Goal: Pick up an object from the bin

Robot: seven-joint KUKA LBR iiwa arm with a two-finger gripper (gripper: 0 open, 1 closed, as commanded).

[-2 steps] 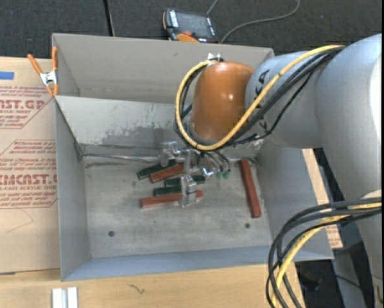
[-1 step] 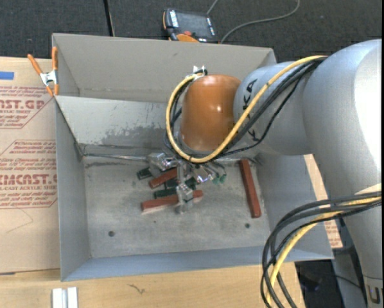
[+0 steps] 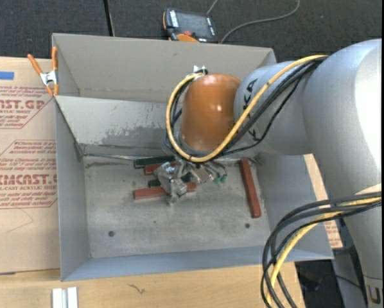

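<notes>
My gripper (image 3: 173, 186) hangs low over the middle of the bin floor, under the arm's orange cover. Its metal fingers point down at a flat red-brown bar (image 3: 148, 194) that lies crosswise on the floor. The fingertips sit at the bar's right end, and I cannot make out whether they close on it. A dark green-black stick (image 3: 147, 163) lies just behind, near the back wall. Another red piece (image 3: 155, 169) shows beside the fingers.
A longer red-brown bar (image 3: 250, 188) lies lengthwise at the right side of the floor. A small green-and-white bit (image 3: 221, 178) sits right of the gripper. The arm and its cables cover the bin's right back part.
</notes>
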